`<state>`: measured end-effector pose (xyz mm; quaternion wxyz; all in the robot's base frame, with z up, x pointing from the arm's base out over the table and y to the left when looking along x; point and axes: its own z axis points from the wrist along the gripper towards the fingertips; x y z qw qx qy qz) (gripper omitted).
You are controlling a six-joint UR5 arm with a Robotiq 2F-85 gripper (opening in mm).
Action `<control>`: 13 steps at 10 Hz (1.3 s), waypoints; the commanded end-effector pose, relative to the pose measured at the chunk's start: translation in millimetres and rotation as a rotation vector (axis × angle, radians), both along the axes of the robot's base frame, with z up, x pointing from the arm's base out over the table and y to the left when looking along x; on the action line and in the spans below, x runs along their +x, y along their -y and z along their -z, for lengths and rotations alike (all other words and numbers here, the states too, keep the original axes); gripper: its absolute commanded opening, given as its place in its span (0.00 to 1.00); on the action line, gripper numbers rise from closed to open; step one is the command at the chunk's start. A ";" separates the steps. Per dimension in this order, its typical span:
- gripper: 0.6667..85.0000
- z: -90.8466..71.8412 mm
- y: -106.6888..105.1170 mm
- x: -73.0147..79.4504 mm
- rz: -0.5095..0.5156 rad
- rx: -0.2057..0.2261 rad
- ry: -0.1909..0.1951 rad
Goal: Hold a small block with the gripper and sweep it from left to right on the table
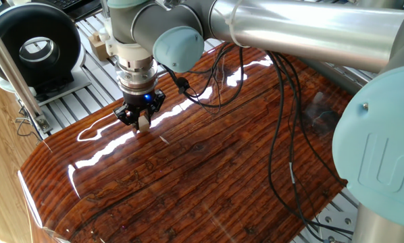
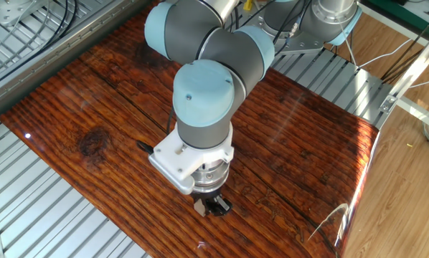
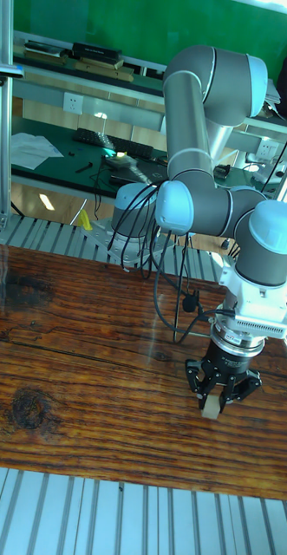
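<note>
half the small block [image 3: 210, 406] hides between the clamped end effector [image 3: 214, 401] fingers.

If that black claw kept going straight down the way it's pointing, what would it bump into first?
The gripper points straight down, so the table comes first. The small block it pinches seems to sit on the wood or just above it.

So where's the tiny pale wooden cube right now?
The tiny pale beige wooden cube is pinched in the jaws of the black two-finger gripper, low over the glossy reddish-brown table, toward its right end in the tall fixed view.
</note>
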<state>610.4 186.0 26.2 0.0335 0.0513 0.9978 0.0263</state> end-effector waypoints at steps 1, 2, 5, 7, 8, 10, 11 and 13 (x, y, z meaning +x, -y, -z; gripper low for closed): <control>0.03 -1.6 0.2 0.3 0.011 0.008 -0.005; 0.03 -1.8 -0.1 0.5 0.011 0.009 -0.005; 0.02 -2.8 -0.4 0.1 0.017 0.010 -0.005; 0.01 -3.0 -0.4 -0.1 0.017 0.010 -0.005; 0.01 -2.4 -1.1 0.0 0.017 0.011 -0.004; 0.01 -0.9 -2.6 -1.4 0.019 0.013 -0.004; 0.01 4.4 -5.7 -1.2 0.021 0.015 0.008; 0.02 6.9 -7.0 -1.4 0.021 0.016 0.011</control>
